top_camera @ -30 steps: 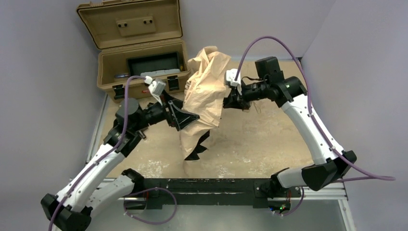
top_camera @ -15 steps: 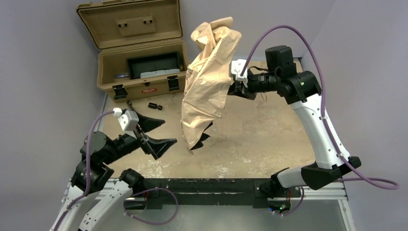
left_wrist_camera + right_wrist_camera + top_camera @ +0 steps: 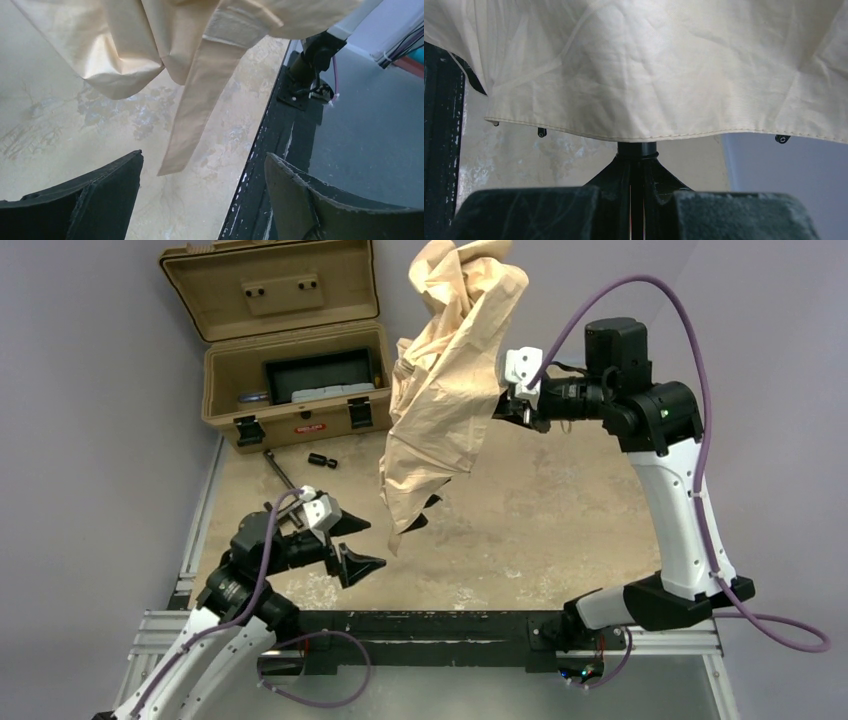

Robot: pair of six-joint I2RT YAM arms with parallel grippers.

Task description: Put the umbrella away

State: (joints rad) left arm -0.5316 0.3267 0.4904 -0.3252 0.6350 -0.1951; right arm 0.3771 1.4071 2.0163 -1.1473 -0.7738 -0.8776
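Observation:
The umbrella [image 3: 446, 370] is a crumpled beige canopy hanging in the air above the middle of the table, its lower folds dangling with dark tips. My right gripper [image 3: 508, 403] is shut on a dark stem of the umbrella on its right side. In the right wrist view the right gripper [image 3: 637, 162] pinches that dark stem just under the canopy's hem [image 3: 649, 131]. My left gripper [image 3: 356, 545] stands open low at the near left, apart from the fabric. In the left wrist view a beige strap [image 3: 200, 110] hangs above the open left gripper [image 3: 202, 161].
An open tan hard case [image 3: 225, 390] stands at the back left with a dark tray inside. A small black cylinder [image 3: 321, 460] and a thin dark rod [image 3: 279, 467] lie in front of it. A black rail [image 3: 450, 625] runs along the near edge.
The right arm has lifted the umbrella higher and to the right. The left gripper has let go of the fabric and drawn back toward the near left, staying open.

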